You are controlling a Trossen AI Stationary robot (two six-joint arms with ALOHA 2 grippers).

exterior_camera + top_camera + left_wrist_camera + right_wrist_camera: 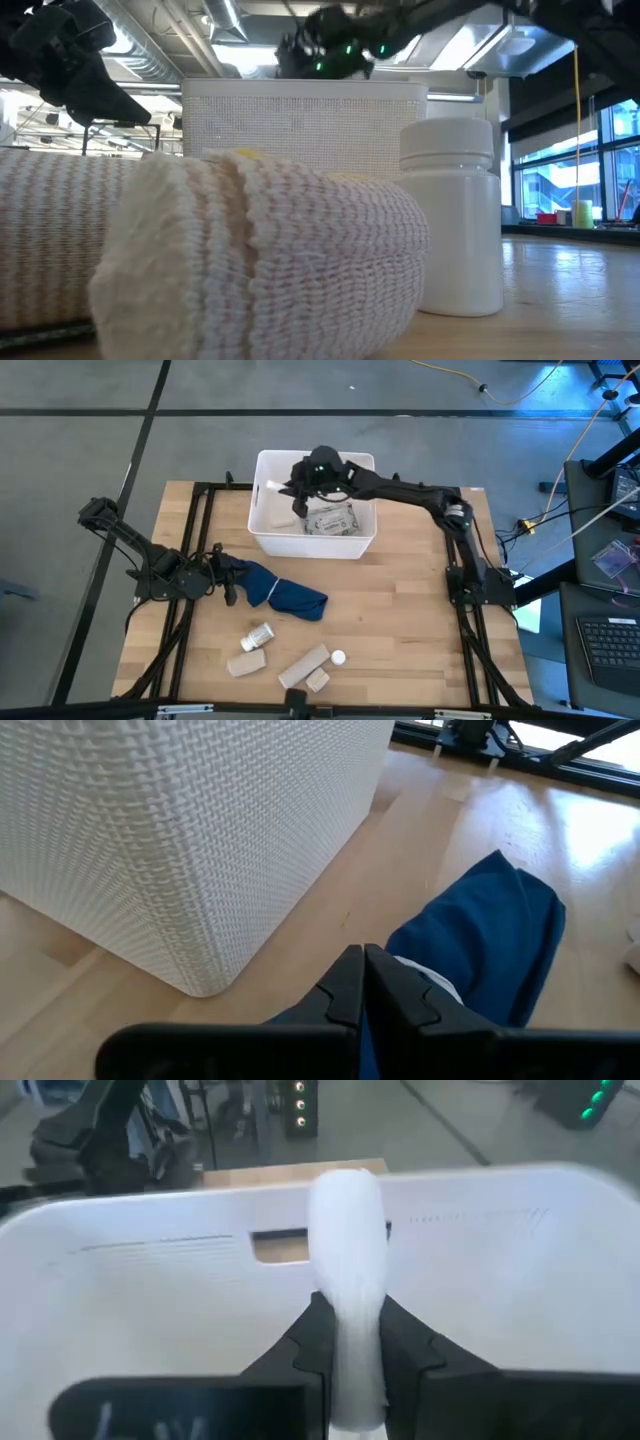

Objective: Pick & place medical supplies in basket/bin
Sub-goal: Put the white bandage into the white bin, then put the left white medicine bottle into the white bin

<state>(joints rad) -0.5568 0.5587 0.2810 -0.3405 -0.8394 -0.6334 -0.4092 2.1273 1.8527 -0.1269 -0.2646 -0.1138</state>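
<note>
Medical supplies are partly sorted. From above, the white tub (262, 532) already holds a grey dotted packet (331, 518), and the right gripper (304, 500) hangs over it; bandage rolls (303, 666) and vials (260, 634) lie on the table (400, 630) near the front edge. The low view shows a bandage roll (260, 260) and a white vial (452, 215) up close. The left gripper (363, 982) is closed, empty, beside a blue cloth (480, 945). The right wrist view shows the fingers clamping a thin, soft white item (348, 1280) above the tub.
</note>
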